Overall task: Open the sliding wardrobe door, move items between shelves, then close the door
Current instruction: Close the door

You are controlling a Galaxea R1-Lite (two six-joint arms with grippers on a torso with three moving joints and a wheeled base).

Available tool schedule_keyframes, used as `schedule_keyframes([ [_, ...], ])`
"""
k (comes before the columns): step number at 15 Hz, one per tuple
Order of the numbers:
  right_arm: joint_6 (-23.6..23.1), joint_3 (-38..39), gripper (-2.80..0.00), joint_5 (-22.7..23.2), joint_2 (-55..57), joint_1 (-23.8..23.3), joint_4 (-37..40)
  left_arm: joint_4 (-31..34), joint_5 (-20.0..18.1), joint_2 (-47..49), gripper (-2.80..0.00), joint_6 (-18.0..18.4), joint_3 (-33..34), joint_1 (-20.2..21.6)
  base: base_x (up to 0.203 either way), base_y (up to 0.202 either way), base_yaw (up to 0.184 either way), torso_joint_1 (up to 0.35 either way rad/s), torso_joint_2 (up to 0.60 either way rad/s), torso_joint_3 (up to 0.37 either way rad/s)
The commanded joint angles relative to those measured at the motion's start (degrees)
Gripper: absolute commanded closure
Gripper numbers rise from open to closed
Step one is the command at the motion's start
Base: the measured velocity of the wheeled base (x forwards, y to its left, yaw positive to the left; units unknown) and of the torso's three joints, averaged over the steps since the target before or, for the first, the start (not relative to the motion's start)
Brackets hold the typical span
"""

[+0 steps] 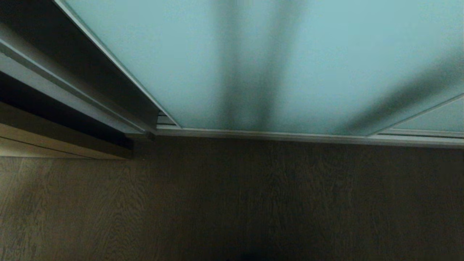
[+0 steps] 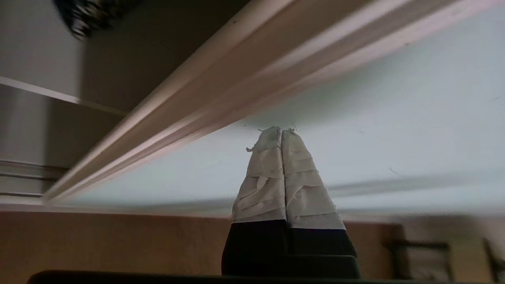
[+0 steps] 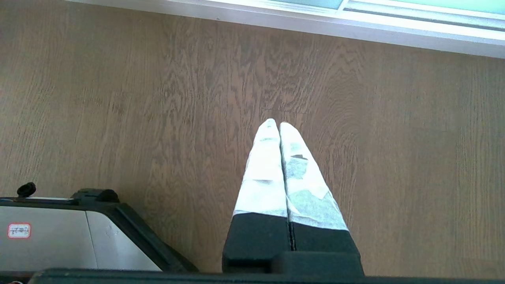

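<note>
Where the head view looks down at the foot of the wardrobe, the sliding wardrobe door (image 1: 290, 61) fills the upper middle and right: a frosted pale blue-green glass panel in a thin silver frame, with soft dark vertical bands showing through it; its bottom edge sits in a silver floor track (image 1: 290, 137); to the left stands a dark opening beside a grey wardrobe frame post (image 1: 72, 90); at the far right a second frosted panel (image 1: 435, 117) overlaps behind it; the wood-grain floor (image 1: 232, 203) spreads below, brown and shadowed.

In the left wrist view the left tool (image 2: 281, 130) has its two white-wrapped fingers pressed together, holding nothing, tips at or just beside the frosted glass next to the pale frame edge (image 2: 221, 86); whether they touch I cannot tell; a blurred black-and-white patterned piece (image 2: 90, 15) lies in the dark interior beyond, above a white shelf (image 2: 59, 95).

In the right wrist view the right tool (image 3: 276, 123) hangs over the floor, fingers together and empty, beside the robot's grey base (image 3: 59, 236).
</note>
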Motion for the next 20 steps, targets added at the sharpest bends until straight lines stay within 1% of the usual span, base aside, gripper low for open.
schedule_keyframes([
  [1,0.0,0.0,0.00,0.0,0.0,0.0,0.0,-0.4,3.6,0.9,0.00,0.4,0.1,0.2,0.000,0.000,0.000,0.000,0.00,0.000],
  [3,0.0,0.0,0.00,0.0,0.0,0.0,0.0,-0.4,5.0,0.0,0.00,2.9,-0.1,0.3,0.000,0.000,0.000,0.000,0.00,0.000],
  [6,0.0,0.0,0.00,0.0,0.0,0.0,0.0,-0.5,5.6,-1.3,0.00,7.8,-0.3,2.5,0.000,0.000,0.000,0.000,0.00,0.000],
  [7,0.0,0.0,0.00,0.0,0.0,0.0,0.0,-0.5,5.7,-1.3,0.00,8.5,-0.2,3.2,0.000,0.000,0.000,0.000,0.00,0.000],
  [10,0.0,0.0,0.00,0.0,0.0,0.0,0.0,-1.2,5.8,-1.2,0.00,8.4,1.5,7.4,0.000,0.000,0.000,0.000,0.00,0.000],
  [13,0.0,0.0,0.00,0.0,0.0,0.0,0.0,-2.6,4.8,-4.2,0.00,8.1,5.6,7.6,0.000,0.000,0.000,0.000,0.00,0.000],
  [14,0.0,0.0,0.00,0.0,0.0,0.0,0.0,-3.1,4.5,-5.0,0.00,7.8,6.0,7.5,0.000,0.000,0.000,0.000,0.00,0.000],
  [17,0.0,0.0,0.00,0.0,0.0,0.0,0.0,-2.7,0.9,-9.8,0.00,7.6,7.9,7.5,0.000,0.000,0.000,0.000,0.00,0.000],
  [19,0.0,0.0,0.00,0.0,0.0,0.0,0.0,-2.3,0.0,-14.7,0.00,8.6,11.7,7.5,0.000,0.000,0.000,0.000,0.00,0.000],
  [20,0.0,0.0,0.00,0.0,0.0,0.1,0.0,-2.2,-0.8,-17.8,0.00,9.1,14.8,7.5,0.000,0.000,0.000,0.000,0.00,0.000],
])
